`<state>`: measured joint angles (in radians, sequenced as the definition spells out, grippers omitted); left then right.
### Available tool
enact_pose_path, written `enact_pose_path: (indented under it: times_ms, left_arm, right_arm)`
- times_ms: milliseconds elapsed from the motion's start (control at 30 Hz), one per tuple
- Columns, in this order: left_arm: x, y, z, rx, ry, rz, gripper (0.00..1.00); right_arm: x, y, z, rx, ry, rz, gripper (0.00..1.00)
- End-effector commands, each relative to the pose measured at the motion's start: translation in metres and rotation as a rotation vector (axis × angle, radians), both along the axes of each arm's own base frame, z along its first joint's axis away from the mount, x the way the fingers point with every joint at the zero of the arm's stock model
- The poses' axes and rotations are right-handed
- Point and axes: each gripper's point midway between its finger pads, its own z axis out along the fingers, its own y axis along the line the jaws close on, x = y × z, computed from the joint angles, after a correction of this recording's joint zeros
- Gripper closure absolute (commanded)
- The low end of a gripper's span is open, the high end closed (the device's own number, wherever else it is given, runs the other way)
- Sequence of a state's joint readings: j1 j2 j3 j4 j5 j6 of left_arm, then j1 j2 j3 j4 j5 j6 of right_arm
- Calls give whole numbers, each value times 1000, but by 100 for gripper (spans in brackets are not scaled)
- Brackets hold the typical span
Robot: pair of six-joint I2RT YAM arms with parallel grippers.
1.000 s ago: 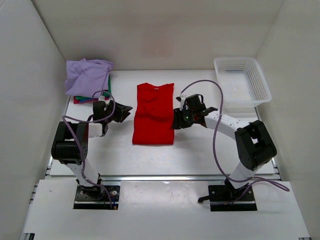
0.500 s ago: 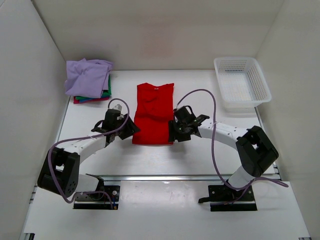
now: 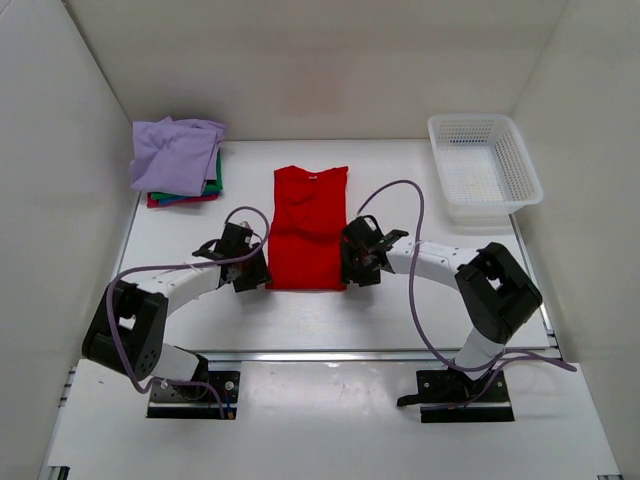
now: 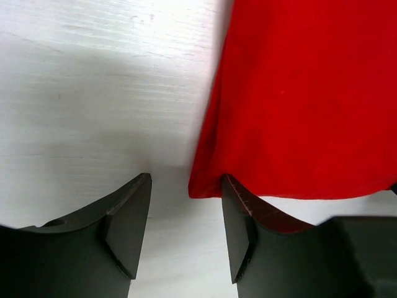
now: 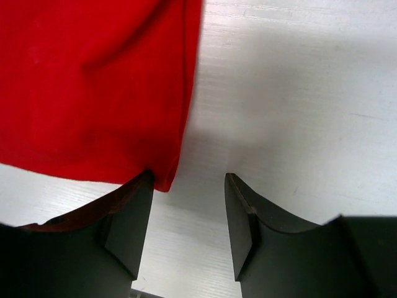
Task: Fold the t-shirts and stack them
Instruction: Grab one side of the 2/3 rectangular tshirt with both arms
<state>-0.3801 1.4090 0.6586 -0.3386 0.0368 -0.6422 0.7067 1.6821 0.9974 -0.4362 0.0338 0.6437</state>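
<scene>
A bright red t-shirt (image 3: 308, 225) lies on the table as a long strip, collar at the far end. My left gripper (image 3: 257, 277) sits low at its near left corner. In the left wrist view my left gripper (image 4: 186, 186) is open, the shirt's corner (image 4: 208, 186) just ahead of the gap. My right gripper (image 3: 351, 272) sits at the near right corner. In the right wrist view my right gripper (image 5: 188, 183) is open, the hem corner (image 5: 164, 180) beside its left finger. Folded t-shirts, lavender (image 3: 175, 152) on top of green and red, are stacked at the far left.
A white mesh basket (image 3: 485, 168) stands at the far right of the table. White walls enclose the left, back and right sides. Purple cables loop from both arms over the table near the shirt.
Both arms have swung down and toward me, from beside the shirt's middle to its near corners. The red shirt has not moved.
</scene>
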Motion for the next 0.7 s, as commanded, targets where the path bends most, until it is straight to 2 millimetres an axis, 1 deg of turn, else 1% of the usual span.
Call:
enact_pose_path:
  times_ms: [0,33,67,100,133,167,233,267,300,367,433,467,500,533,567,600,633,667]
  left_arm:
    - [2,0,0,28,2,-17,40]
    - [3,-1,0,31,-3,-11,40]
    - [5,-3,1,28,-10,-15,40]
    - [6,-8,1,34,-4,-26,40]
    - [6,-7,-1,67,-9,-32,40]
    - [9,-5,-1,99,-14,-31,40]
    - [4,-5,-8,154,17,-66,41]
    - [4,-7,-11,173,22,-69,42]
    - [0,-6,-16,192,37,-82,43]
    - [-6,-3,-24,224,60,-89,47]
    - [-10,-1,-31,237,84,-109,49]
    - [-17,0,-36,240,112,-117,52]
    - [-14,-1,-35,243,105,-121,55]
    - [-16,-1,-37,244,121,-126,57]
    - [-18,0,-38,247,136,-131,60]
    - [-21,-1,-39,249,149,-145,69]
    - [-24,0,-39,249,159,-148,93]
    - [-26,-1,-39,243,155,-154,100]
  right_arm:
    - [18,12,8,11,-52,-25,53]
    - [19,13,7,6,-53,-24,52]
    - [19,14,1,-8,-45,-22,53]
    - [17,18,2,-7,-44,-10,53]
    - [16,16,-5,-28,-30,-13,53]
    - [16,17,-10,-42,-22,-12,53]
    - [12,21,-17,-68,-13,11,53]
    - [13,21,-20,-88,-10,9,54]
    - [10,20,-25,-113,3,13,54]
    - [5,20,-31,-146,19,21,54]
    - [-4,16,-41,-184,49,36,56]
    - [-5,14,-44,-192,53,36,56]
    - [-8,14,-45,-193,58,39,58]
    - [-14,11,-50,-205,82,42,60]
    - [-13,7,-49,-205,85,33,60]
    - [-18,3,-50,-217,95,34,64]
    - [-21,1,-50,-215,98,37,76]
    - [-25,-2,-53,-220,109,44,83]
